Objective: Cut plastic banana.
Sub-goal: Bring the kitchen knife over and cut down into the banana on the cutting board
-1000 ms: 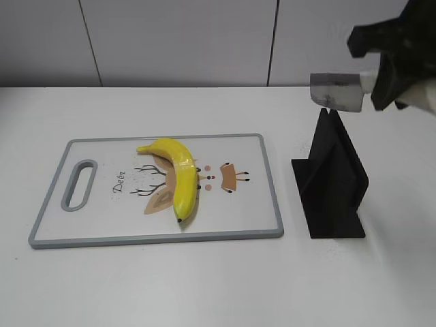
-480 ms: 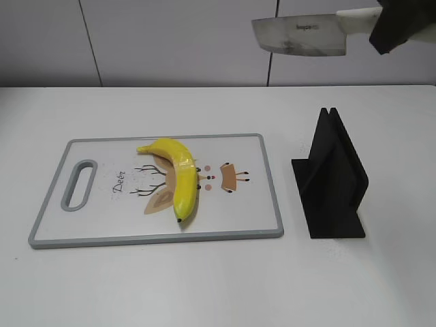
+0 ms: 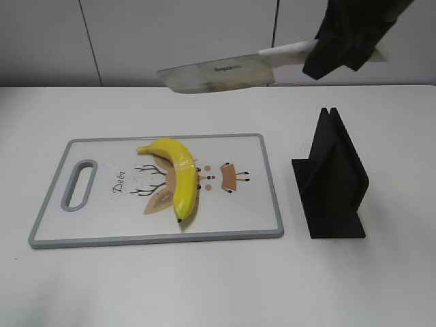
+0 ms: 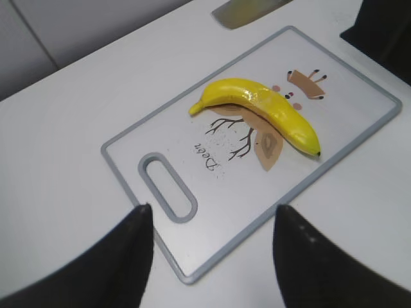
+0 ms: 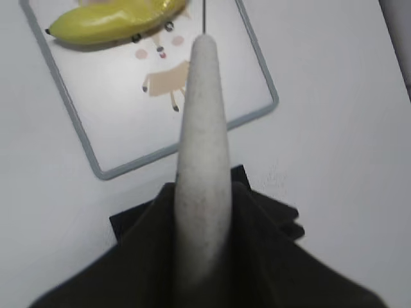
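The plastic banana (image 3: 179,177) lies on a white cutting board (image 3: 252,218) with a grey rim, over a deer print. It also shows in the left wrist view (image 4: 266,110) and at the top of the right wrist view (image 5: 115,19). My right gripper (image 3: 344,44) is shut on the white handle (image 5: 202,147) of a cleaver (image 3: 214,73) and holds the blade level in the air, above and behind the board. My left gripper (image 4: 212,224) is open and empty, off to the left of the board.
A black knife stand (image 3: 332,180) stands on the white table to the right of the board. The board has a slot handle (image 3: 80,184) at its left end. A grey wall runs behind the table.
My right gripper has lifted the cleaver away from the knife stand and swung it left. The blade now reaches over the back of the board. The banana has not moved.
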### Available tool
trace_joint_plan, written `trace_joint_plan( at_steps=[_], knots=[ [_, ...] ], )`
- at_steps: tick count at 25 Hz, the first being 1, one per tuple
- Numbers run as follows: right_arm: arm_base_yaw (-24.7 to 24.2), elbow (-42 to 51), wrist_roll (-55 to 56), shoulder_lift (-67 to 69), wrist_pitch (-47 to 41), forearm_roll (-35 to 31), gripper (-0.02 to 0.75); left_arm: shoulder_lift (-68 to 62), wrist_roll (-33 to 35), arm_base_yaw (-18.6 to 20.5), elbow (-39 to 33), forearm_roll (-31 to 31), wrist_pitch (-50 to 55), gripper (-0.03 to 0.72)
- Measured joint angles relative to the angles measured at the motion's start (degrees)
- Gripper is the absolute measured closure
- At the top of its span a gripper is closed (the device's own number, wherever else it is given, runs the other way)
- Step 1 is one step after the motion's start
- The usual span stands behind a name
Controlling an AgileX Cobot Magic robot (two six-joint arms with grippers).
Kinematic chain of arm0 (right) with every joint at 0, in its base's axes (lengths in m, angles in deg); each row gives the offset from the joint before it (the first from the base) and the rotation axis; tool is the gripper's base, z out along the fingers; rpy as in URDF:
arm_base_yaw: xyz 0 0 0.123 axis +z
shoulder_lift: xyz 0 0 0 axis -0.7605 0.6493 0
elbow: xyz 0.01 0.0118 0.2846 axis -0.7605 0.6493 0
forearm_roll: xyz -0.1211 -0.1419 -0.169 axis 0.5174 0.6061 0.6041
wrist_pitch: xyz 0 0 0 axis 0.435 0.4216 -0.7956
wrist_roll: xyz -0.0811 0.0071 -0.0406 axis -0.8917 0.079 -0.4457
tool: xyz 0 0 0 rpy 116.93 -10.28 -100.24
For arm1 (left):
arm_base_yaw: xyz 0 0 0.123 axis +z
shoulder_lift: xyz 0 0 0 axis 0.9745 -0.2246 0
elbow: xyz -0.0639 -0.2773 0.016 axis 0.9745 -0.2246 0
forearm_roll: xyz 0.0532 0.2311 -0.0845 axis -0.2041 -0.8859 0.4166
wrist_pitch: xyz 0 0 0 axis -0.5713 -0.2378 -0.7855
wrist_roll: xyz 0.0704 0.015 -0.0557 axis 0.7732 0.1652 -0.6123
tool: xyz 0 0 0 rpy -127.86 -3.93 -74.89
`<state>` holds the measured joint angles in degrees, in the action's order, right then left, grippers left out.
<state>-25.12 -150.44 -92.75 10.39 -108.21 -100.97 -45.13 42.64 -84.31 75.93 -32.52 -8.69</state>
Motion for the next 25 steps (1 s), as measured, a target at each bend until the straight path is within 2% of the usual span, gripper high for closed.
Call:
trace_joint_plan(
  at_steps=[3, 8, 11, 15, 18, 21, 25],
  knots=[
    [0.0, 0.0, -6.56, 2.56, 1.75, -5.14, 0.567, -8.87, 10.61, 0.0, 4.84, 4.82, -0.31, 0.136],
    [0.0, 0.0, -15.5, 6.27, 2.12, -9.14, 0.567, -22.14, 32.33, -0.24, 11.55, 16.47, 2.38, 0.136],
    [0.0, 0.0, -20.29, 7.9, 1.92, -10.93, 0.567, -29.4, 39.42, -2.15, 15.62, 18.73, 2.74, 0.136],
    [0.0, 0.0, -26.05, 9.26, 1.81, -14.82, 0.567, -38.23, 42.22, -6.76, 21.73, 18.37, 4.19, 0.136],
    [0.0, -0.39, -28.13, 10.31, 1.76, -17.21, 0.568, -44.02, 42.58, -9.9, 25.11, 14.15, 4.67, 0.136],
    [0.0, -0.85, -28.47, 11.49, 1.76, -17.74, 0.568, -48.05, 42.63, -11.08, 26.51, 10.54, 3.9, 0.136],
    [-0.05, -0.98, -28.6, 11.83, 1.75, -17.9, 0.568, -50.87, 42.65, -11.14, 26.88, 8.76, 0.42, 0.136]
  ],
)
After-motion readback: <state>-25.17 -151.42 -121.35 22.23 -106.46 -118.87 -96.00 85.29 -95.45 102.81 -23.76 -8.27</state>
